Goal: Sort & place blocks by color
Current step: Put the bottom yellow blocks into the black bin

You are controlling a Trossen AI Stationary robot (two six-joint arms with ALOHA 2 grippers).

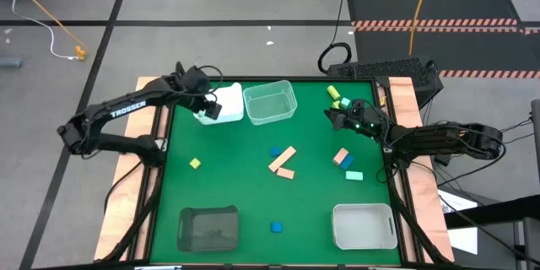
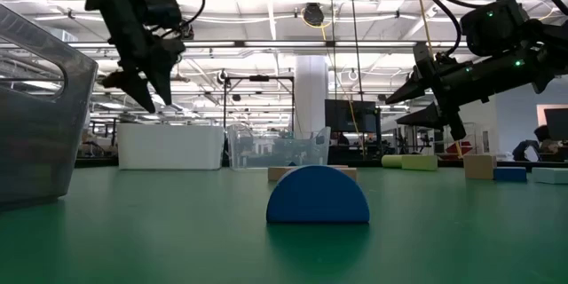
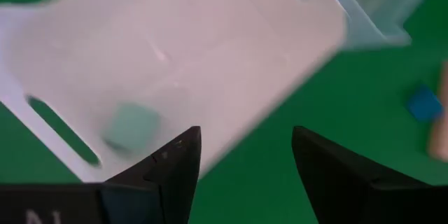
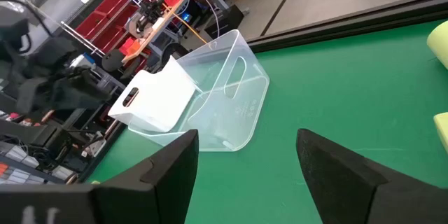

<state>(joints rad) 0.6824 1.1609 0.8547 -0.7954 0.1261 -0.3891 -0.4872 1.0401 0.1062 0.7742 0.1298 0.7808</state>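
I have my left end effector (image 1: 205, 111) open and empty over the white bin (image 1: 226, 104), one teal block (image 3: 131, 126) lying inside below it, my right end effector (image 1: 336, 118) open and empty too, and most blocks (image 1: 283, 161) unsorted on the counter (image 1: 245, 186).

1 camera overhead, 1 at tabletop level, 2 wrist cameras; all share the green table (image 1: 253, 194).

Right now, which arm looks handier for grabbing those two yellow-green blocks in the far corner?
The right. Its open right gripper hovers just beside the yellow-green blocks, while the open left gripper is across the table, over the white bin.
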